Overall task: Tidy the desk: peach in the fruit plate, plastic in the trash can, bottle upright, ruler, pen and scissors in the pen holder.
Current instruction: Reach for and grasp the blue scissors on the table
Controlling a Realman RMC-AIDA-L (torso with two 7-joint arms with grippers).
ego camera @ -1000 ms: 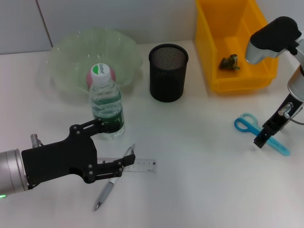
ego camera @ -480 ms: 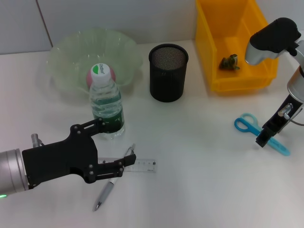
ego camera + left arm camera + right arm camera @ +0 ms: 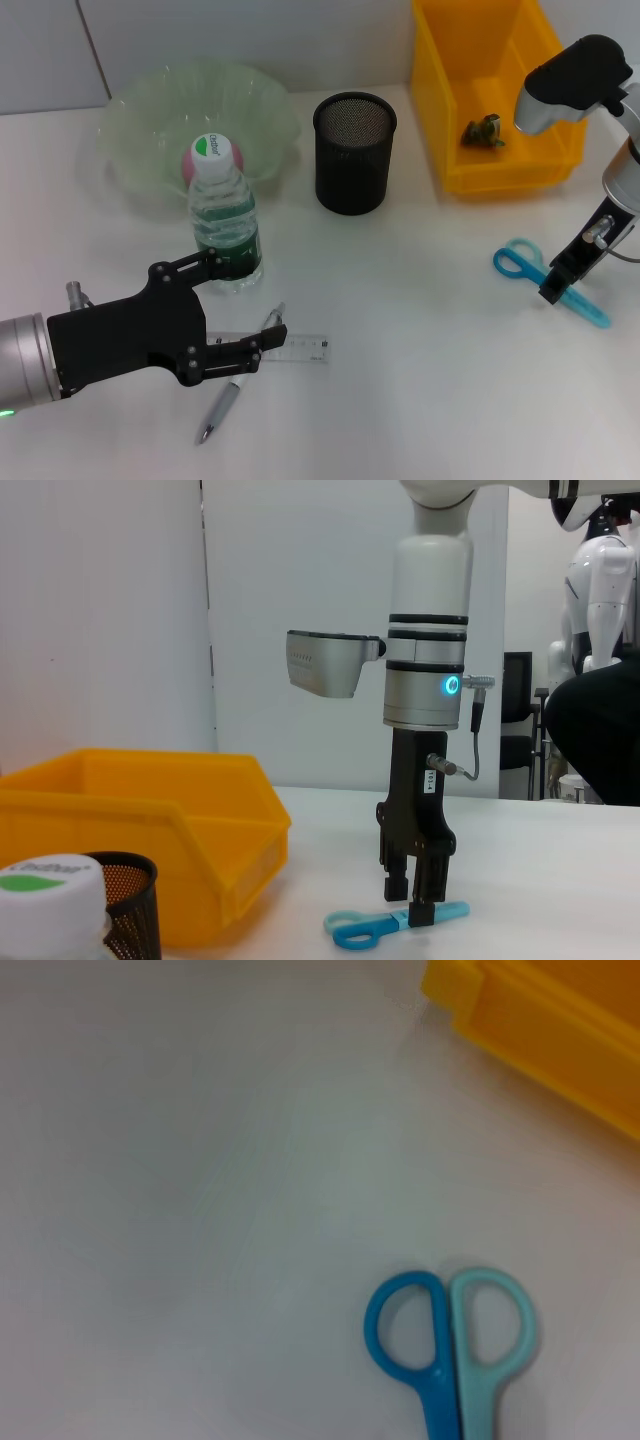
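Observation:
The blue scissors (image 3: 545,280) lie flat at the table's right, also seen as scissors (image 3: 372,926) and scissors (image 3: 452,1338). My right gripper (image 3: 552,290) stands over their blades, open, its fingers straddling them; it shows as the right gripper (image 3: 410,900) too. At the lower left my left gripper (image 3: 245,302) is open beside the upright bottle (image 3: 226,225), above the clear ruler (image 3: 296,347) and the pen (image 3: 232,388). The peach (image 3: 189,160) rests in the green fruit plate (image 3: 140,110). A crumpled plastic piece (image 3: 483,131) lies in the yellow trash can (image 3: 500,165). The black mesh pen holder (image 3: 354,152) stands mid-table.
The trash can (image 3: 140,820) sits close behind the scissors. The bottle cap (image 3: 45,892) and the pen holder (image 3: 130,912) stand near the left wrist camera. White tabletop (image 3: 420,360) stretches between the ruler and the scissors.
My right gripper has narrowed its opening over the scissors. The scissors, the left arm and everything else stay where they were.

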